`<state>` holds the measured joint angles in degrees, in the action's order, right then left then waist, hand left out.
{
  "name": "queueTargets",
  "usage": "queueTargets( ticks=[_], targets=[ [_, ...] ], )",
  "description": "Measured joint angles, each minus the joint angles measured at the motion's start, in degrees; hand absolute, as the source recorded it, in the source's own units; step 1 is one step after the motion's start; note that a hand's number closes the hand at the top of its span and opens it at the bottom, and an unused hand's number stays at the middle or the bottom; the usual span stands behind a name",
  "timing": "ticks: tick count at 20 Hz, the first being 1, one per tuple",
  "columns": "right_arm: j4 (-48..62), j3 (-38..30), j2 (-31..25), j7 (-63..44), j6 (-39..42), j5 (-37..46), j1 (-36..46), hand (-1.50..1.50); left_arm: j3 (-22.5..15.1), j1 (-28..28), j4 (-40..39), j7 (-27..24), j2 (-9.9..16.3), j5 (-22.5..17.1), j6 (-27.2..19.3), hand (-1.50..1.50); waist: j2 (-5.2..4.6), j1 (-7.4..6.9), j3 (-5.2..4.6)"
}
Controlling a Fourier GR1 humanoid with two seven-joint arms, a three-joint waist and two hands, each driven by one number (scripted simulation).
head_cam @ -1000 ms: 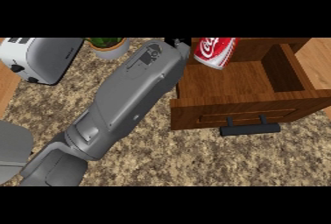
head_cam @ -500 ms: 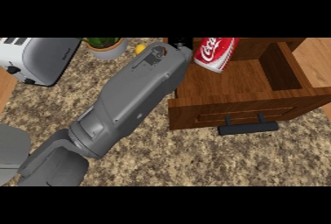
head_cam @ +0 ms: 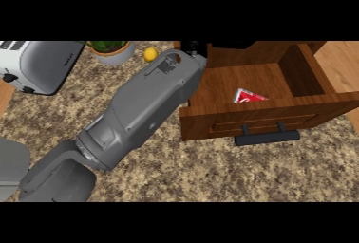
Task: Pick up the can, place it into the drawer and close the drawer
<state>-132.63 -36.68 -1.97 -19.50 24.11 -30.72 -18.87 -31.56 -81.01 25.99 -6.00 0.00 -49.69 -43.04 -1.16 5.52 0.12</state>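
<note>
Far to the left of the drawer (head_cam: 210, 121), a toaster (head_cam: 42, 64) is seen on the surface (head_cam: 210, 175), and nearer to it a potted plant (head_cam: 111, 49) and a lemon (head_cam: 150, 54). Just at the drawer's left rear corner the left hand (head_cam: 194, 47) is found, mostly cut off by the picture's top edge; whether its fingers are open or closed cannot be told. Inside the open drawer, against its front wall, the can (head_cam: 249, 97) is lodged, tilted. Placing is judged done, and closing is left. For that, the hand is best lifted clear of the drawer's walls, brought round to the dark handle (head_cam: 266, 137), and the front pushed squarely, so that it is not skewed.
</note>
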Motion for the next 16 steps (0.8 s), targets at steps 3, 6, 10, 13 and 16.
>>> queueTargets(
  ticks=[3, 6, 10, 13, 16],
  targets=[
    [0.9, -0.4, -0.3, 0.7, 0.8, 0.4, 0.1, -1.50, -1.3, 1.5, 0.3, -1.6, 0.0, -1.5, -1.0, -1.50, 0.00, 0.00, 0.01],
    [1.4, -0.6, 0.1, 1.2, 1.3, 0.5, -0.3, -1.50, -2.1, 1.4, 0.3, -2.4, 0.0, -2.9, -1.8, -1.50, 0.03, 0.06, 0.01],
    [1.1, -1.1, -0.4, 1.7, 1.6, 0.1, 0.3, -1.50, -3.1, 1.6, 0.8, -3.6, 0.0, -5.0, -2.8, -1.50, 0.02, 0.07, 0.01],
    [-0.4, -2.4, -1.8, 4.1, 2.3, 3.2, 1.5, -1.50, -3.3, 1.5, 1.5, -4.7, 0.0, -6.0, -2.9, -1.50, 0.09, -0.39, -0.01],
    [-1.3, -2.4, -3.8, 6.7, 3.7, 7.1, 3.3, -1.50, -2.9, 1.4, 2.2, -6.4, 0.0, -7.2, -2.5, -1.50, -0.01, -0.73, -0.03]
  ],
)
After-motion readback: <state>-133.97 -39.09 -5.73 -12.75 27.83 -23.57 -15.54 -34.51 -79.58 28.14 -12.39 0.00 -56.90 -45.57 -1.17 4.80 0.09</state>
